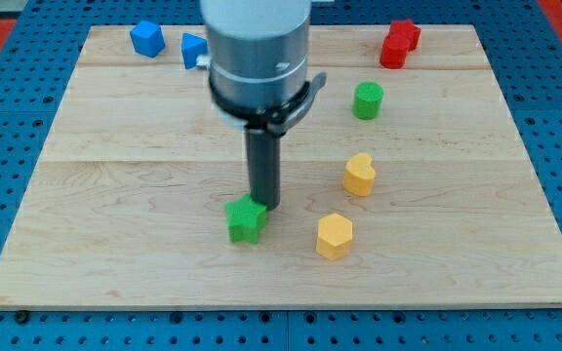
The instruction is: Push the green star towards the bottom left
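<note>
Green star [246, 220] lay low-centre on table [115, 244]. Our tip [264, 206] touched its 1 o'clock edge; no fingers, nothing held. We judged best push: steady toward 7 o'clock, through star's centre.

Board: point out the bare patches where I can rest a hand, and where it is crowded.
Bare: the whole left side, left of the green star, and the bottom strip below it. My tip sits at the star's upper right. Crowded: the yellow blocks, green cylinder, top edge.
</note>
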`<control>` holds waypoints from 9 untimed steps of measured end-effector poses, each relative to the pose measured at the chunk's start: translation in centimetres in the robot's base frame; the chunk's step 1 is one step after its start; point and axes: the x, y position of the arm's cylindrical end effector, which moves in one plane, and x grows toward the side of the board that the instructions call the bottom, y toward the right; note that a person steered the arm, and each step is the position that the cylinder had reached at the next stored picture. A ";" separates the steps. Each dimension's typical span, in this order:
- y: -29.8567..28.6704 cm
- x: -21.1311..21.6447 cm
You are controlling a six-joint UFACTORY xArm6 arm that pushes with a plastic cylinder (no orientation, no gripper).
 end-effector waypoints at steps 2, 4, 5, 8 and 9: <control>-1.0 6.6; -4.5 9.7; -7.6 9.7; -0.7 6.1; 0.0 3.0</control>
